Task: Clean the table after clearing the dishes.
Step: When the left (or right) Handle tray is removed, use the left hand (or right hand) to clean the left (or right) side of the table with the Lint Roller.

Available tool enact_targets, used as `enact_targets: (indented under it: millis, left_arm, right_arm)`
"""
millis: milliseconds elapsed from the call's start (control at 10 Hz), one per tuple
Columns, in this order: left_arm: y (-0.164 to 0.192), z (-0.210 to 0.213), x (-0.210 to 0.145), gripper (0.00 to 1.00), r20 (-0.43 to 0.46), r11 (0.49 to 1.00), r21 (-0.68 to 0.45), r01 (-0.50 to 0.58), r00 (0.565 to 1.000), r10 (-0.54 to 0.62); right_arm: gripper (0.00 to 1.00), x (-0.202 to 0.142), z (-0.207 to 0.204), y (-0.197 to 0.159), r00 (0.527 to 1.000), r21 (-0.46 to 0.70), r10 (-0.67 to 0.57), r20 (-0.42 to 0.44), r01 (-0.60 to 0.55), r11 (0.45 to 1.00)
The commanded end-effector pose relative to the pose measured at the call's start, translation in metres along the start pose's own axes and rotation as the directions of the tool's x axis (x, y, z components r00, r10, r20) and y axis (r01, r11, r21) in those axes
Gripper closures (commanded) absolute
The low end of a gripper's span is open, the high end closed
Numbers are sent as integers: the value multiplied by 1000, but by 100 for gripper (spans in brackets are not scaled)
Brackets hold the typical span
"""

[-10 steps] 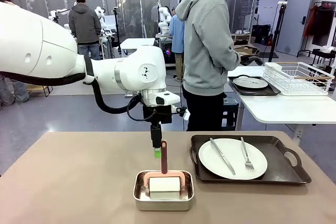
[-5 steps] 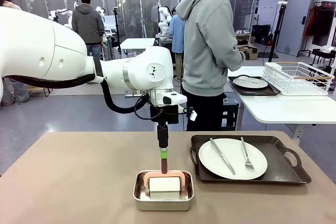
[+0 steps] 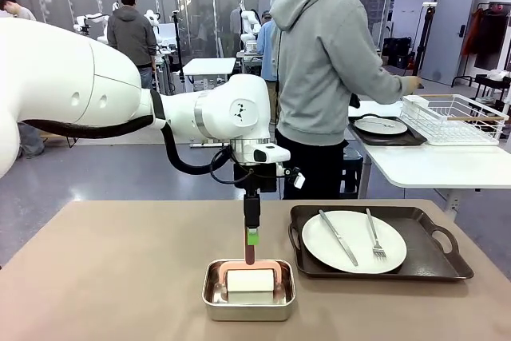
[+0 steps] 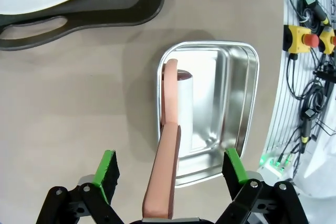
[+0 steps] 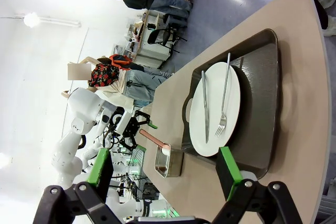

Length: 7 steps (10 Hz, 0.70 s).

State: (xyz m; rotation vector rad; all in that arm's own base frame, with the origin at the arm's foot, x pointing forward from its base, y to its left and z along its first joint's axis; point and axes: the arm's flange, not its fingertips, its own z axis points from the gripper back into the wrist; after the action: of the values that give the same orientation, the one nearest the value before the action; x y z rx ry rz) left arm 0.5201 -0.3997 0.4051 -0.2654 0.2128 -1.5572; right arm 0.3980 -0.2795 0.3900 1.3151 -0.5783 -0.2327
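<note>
Plate point(image 3: 354, 241) sat on dark tray point(image 3: 427, 265), right side of tan table point(image 3: 120, 277), front view; left gripper point(image 3: 251, 237) hung at pink handle point(image 3: 250, 255) in steel pan point(image 3: 248, 307). Left wrist: I saw jaws wide, straddling handle, not gripping. Right wrist: right gripper point(image 5: 163, 162) wide open, empty.

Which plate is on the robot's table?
The nearer plate, on the dark tray on the brown table; the other plate sits on the white table beside the wire rack.
</note>
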Motion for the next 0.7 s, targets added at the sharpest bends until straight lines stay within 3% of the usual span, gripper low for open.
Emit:
enact_targets:
  millis: [0,100,600]
  left_arm:
    - [1,1,2,0,-42,1000,-15,6,999,-6]
    - [1,-1,3,3,-45,1000,-20,6,999,-7]
    - [0,0,3,51,-47,1000,-28,10,999,-11]
  right_arm:
    - [0,-2,1,4,1000,0,6,-10,-6,1000]
    - [0,-2,1,4,1000,0,6,-10,-6,1000]
    - [0,-2,1,4,1000,0,6,-10,-6,1000]
